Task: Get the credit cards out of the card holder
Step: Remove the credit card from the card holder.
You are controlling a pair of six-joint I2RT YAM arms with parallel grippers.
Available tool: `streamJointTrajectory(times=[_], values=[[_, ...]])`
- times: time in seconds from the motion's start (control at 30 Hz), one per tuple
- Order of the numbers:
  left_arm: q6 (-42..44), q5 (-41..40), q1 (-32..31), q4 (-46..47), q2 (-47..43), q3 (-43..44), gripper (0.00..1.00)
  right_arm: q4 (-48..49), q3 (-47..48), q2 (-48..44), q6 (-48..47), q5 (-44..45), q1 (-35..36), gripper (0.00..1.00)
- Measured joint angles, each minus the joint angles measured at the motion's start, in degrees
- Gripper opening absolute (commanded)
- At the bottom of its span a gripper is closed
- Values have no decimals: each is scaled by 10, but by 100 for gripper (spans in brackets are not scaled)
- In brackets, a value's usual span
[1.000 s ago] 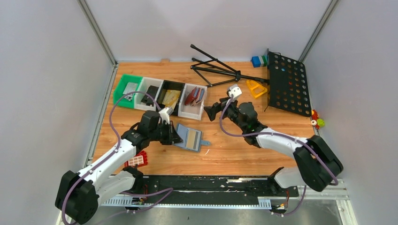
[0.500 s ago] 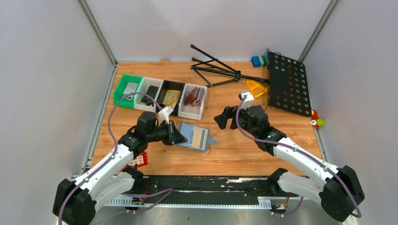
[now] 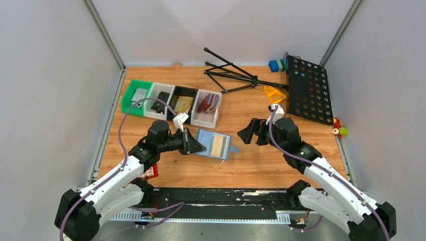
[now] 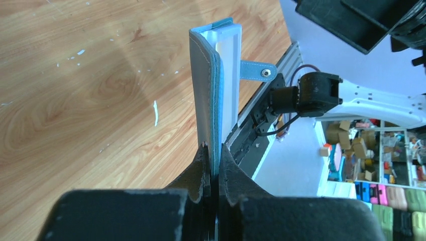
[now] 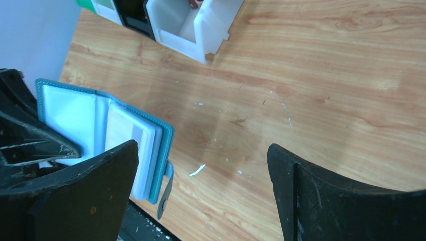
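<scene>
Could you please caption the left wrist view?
Left hand clamps one edge of the card holder, wooden table behind.

On your wooden worktop [image 3: 261, 168], a row of four bins stands side by side at the far left: a green bin [image 3: 131, 95], a left white bin [image 3: 156, 100], a black bin [image 3: 181, 104] and a right white bin [image 3: 207, 114], which holds a dark red wallet [image 3: 204, 103] and a bluish-grey wallet [image 3: 214, 102]. Farther back lies a folded black tripod [image 3: 231, 75], running up to a black perforated panel [image 3: 307, 89]. Beside that panel you see an orange-yellow piece [image 3: 274, 94], blue and green blocks [image 3: 276, 65] and small colourful toys [image 3: 339, 129]. A red brick [image 3: 148, 171] sits near the front left.
</scene>
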Motion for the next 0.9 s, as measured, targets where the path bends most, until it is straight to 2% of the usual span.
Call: streamJointTrajectory(times=[0.4,0.7,0.8,0.9], values=[[-69,-17,0,95,-14,-53,0,-19,-7,-9,59,-120,-5,100],[-147,-17,0,203,-6,-79,0,23,-56,-48,119,-187,-5,100],[-174,-16,0,244,-6,-84,0,46,-64,-49,138,-203,-5,96],[-198,-12,0,279,-3,-90,0,61,-72,-49,147,-211,-5,86]])
